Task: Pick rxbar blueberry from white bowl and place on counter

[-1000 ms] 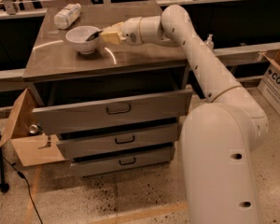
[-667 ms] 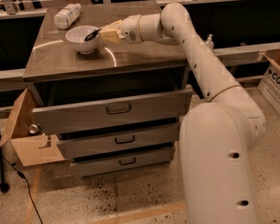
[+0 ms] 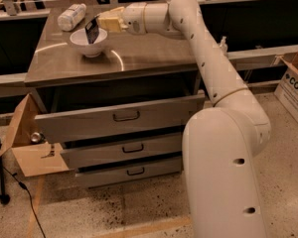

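Observation:
The white bowl [image 3: 89, 44] stands on the left part of the steel counter [image 3: 144, 56]. The dark navy rxbar blueberry [image 3: 92, 30] stands on edge, tilted, its lower end still inside the bowl. My gripper [image 3: 100, 24] reaches in from the right, just above the bowl's right rim, and is shut on the bar's upper right side. The arm stretches across the counter from the robot body at the lower right.
A white plastic bottle [image 3: 72, 16] lies behind the bowl at the counter's back left. The top drawer [image 3: 124, 117] stands partly pulled out. An open cardboard box [image 3: 27, 143] sits at the cabinet's left, and another box [image 3: 294, 86] at the far right.
The gripper has risen by the bowl's rim and closed on the bar. The bar now stands up out of the bowl instead of lying in it.

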`<control>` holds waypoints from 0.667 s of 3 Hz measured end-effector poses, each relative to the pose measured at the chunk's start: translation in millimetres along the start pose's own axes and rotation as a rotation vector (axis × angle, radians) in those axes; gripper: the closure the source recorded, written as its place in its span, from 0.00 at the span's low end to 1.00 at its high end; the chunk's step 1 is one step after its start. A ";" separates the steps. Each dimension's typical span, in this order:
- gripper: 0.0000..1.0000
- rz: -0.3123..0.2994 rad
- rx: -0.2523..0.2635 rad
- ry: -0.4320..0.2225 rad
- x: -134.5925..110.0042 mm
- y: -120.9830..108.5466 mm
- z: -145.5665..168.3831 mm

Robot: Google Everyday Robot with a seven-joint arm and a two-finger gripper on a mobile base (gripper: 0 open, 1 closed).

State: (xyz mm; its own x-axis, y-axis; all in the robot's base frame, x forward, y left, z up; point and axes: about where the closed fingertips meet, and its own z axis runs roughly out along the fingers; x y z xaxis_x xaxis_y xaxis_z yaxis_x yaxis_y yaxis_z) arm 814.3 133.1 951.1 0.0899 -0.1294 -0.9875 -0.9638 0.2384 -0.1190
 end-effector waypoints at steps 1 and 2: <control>1.00 -0.040 0.037 -0.054 -27.3 -9.5 -2.7; 1.00 -0.095 0.120 -0.050 -42.2 -29.9 -16.6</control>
State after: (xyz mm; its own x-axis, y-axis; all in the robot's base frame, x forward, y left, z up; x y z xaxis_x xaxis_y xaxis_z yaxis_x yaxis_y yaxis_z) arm 835.1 115.4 998.0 0.1941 -0.1098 -0.9748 -0.9139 0.3408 -0.2204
